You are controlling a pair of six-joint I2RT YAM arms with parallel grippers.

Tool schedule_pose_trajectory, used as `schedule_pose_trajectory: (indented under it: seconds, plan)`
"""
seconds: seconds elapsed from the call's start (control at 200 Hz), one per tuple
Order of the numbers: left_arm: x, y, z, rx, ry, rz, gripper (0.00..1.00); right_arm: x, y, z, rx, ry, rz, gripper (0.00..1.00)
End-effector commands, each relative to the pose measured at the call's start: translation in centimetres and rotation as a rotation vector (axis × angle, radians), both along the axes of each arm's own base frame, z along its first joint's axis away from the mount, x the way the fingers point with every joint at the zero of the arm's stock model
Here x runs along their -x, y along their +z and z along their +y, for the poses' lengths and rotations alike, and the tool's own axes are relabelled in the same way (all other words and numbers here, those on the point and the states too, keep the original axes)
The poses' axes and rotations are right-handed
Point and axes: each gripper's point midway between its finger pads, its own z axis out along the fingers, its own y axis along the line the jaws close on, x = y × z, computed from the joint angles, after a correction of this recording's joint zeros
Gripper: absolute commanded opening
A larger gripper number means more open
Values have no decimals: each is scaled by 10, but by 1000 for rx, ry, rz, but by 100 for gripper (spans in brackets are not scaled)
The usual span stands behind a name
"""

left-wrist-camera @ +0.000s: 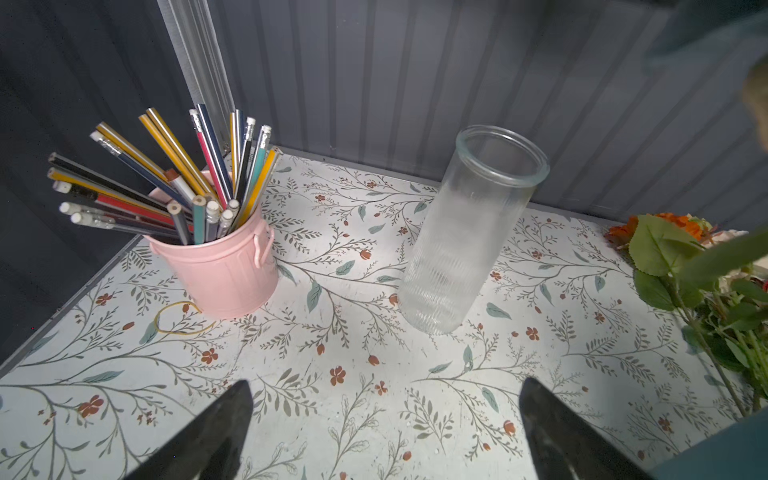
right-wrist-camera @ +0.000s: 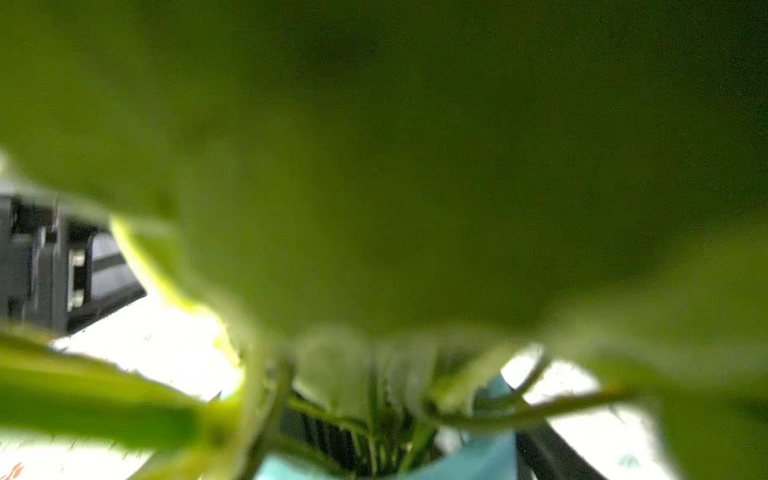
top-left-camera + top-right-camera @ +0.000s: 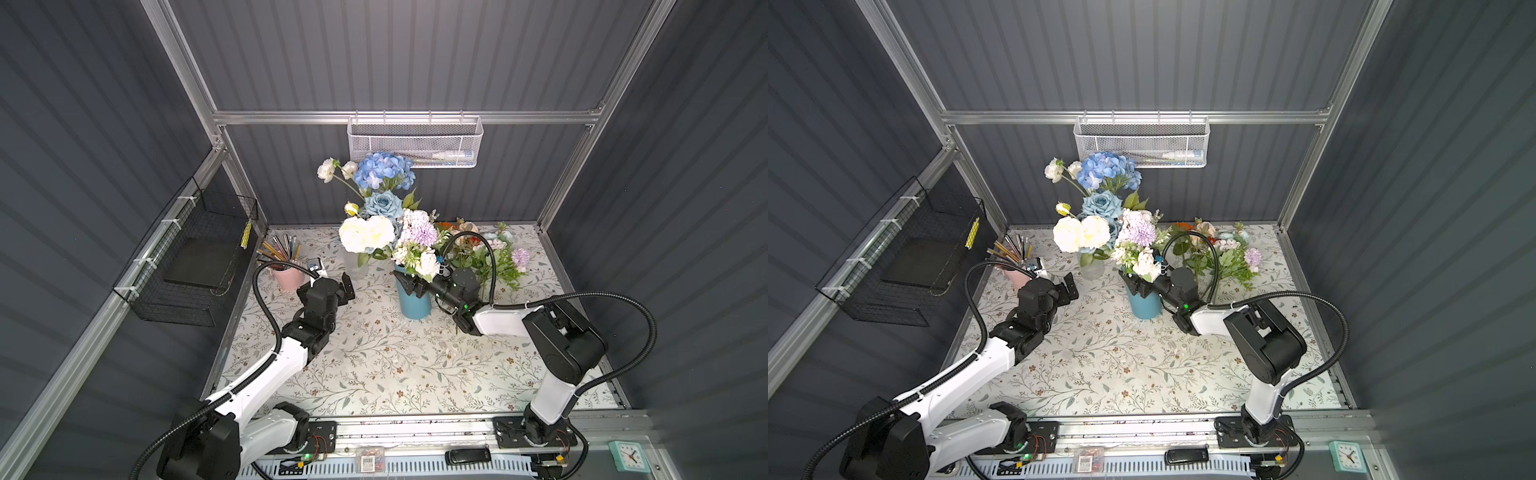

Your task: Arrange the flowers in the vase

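R gripper (image 3: 413, 286) at blue vase (image 3: 413, 308) rim, prob moving vase, grip unclear; L gripper (image 1: 385, 384) wide; nxt fetch loose flowers (image 3: 494, 257) far right

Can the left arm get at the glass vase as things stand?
Likely yes. The left arm points its open jaws at the glass vase, bare table between them; the pencil cup stands aside.

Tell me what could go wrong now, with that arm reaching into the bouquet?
The right gripper sits at the rim of the blue vase, which carries a tall, heavy-looking bunch of flowers; a sideways nudge might tip it. That arm's wrist view is filled with leaves, so it may be working nearly blind. The empty glass jar stands close by and could get knocked.
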Motion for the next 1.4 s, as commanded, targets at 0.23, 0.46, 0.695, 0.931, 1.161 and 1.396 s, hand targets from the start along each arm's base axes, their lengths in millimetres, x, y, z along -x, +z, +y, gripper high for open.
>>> schedule_pose_trajectory:
  seconds: [0.23,0.46,0.695,0.931,1.161,1.396]
  plan:
    - [8,-26,7,5,22,67,100,-26,147,5,-241,-71,-507,0]
    - [8,-27,-1,44,-10,78,100,-71,145,8,-225,-135,-552,0]
    - [3,-19,-10,44,-49,96,100,-103,124,14,-223,-161,-556,0]
    - [-1,-17,-13,40,-58,101,100,-120,107,14,-253,-176,-509,2]
    - [-7,-16,-19,48,-68,99,100,-117,82,8,-250,-212,-454,30]
    - [-18,-17,-29,71,-98,86,100,-110,61,8,-214,-191,-407,64]
